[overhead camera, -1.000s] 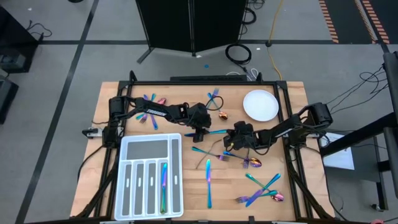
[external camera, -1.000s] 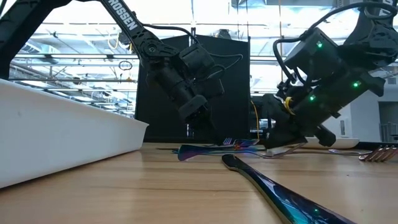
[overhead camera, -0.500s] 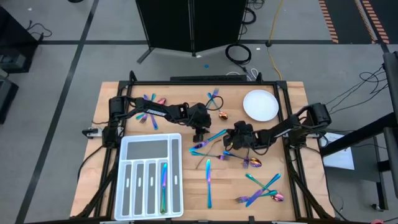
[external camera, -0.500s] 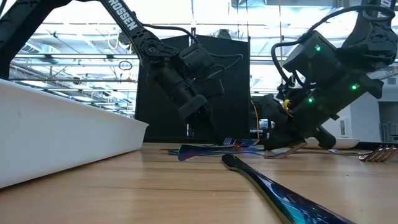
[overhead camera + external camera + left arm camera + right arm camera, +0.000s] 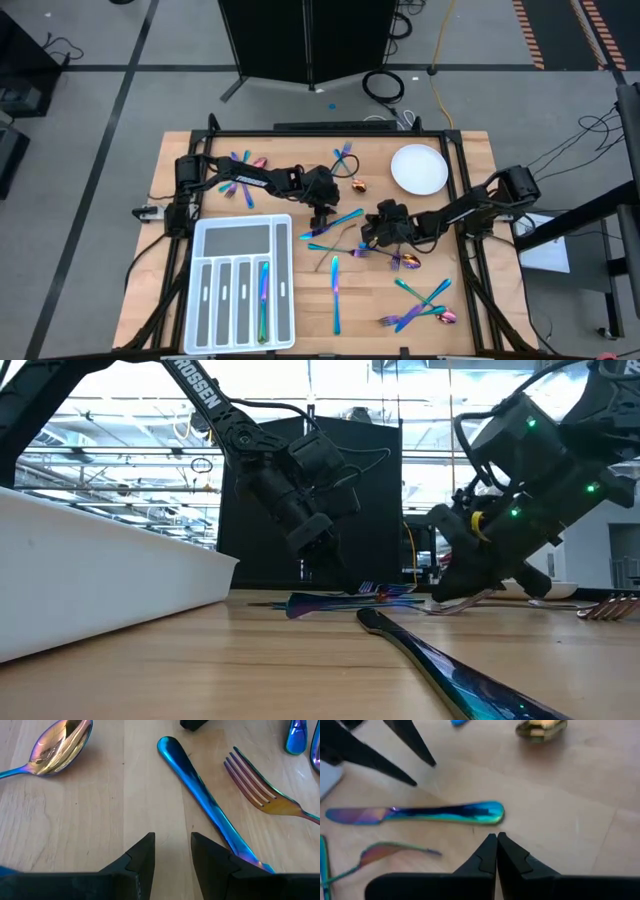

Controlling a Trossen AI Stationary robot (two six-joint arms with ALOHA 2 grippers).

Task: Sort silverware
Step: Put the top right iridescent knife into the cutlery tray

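A blue iridescent knife (image 5: 336, 223) lies slanted on the table's middle, part of the scattered silverware. My left gripper (image 5: 320, 215) hovers open over its blade half. In the left wrist view the knife (image 5: 205, 800) runs past one finger, next to a spoon (image 5: 55, 745) and a fork (image 5: 265, 795). My right gripper (image 5: 496, 838) is shut, with its tips just short of the knife's rounded handle end (image 5: 492, 813). In the low view the left gripper (image 5: 315, 545) stands clear above the table and the right gripper (image 5: 445, 595) is down at the tabletop. My right gripper comes slanting down from the table's right with its shut fingertips beside the knife's handle end (image 5: 495, 820). I cannot tell whether they touch it. The knife lies flat on the table.
The white compartmented tray (image 5: 243, 285) stands near left, with one piece in it. A white plate (image 5: 418, 168) sits far right. More silverware (image 5: 358, 185) lies at the far left (image 5: 240, 165), by the plate, and near right (image 5: 420, 310). A long knife (image 5: 336, 305) lies beside the tray.
The blue knife has turned about on the table. Its blade end has swung toward the near edge. Its handle end has stayed by my right gripper.
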